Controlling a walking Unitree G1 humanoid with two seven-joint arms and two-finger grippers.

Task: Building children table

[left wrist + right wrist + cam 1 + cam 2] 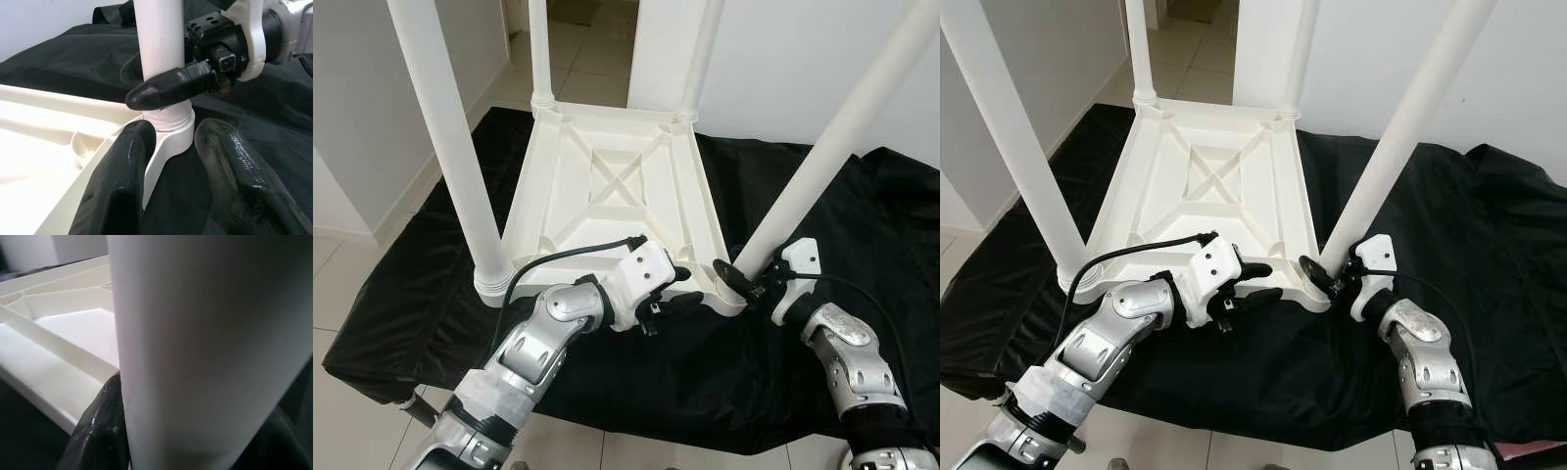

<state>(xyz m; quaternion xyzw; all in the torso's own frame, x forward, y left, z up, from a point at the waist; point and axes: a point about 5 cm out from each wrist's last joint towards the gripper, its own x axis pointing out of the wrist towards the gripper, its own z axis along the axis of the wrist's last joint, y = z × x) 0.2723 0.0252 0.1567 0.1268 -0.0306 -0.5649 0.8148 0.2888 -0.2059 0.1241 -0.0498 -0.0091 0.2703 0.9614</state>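
Here, mid-frame, the upturned table lies on a black cloth, four legs up. My right hand is clamped on the lower-right leg; my left hand, fingers parted, straddles that corner's rim.

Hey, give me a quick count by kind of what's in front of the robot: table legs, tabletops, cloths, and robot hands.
White table legs: 4, the near-right one gripped by the right hand
White tabletop, upside down: 1
Black cloth under it: 1
Robot hands: 2, the left hand at the tabletop's near edge
Total: 8
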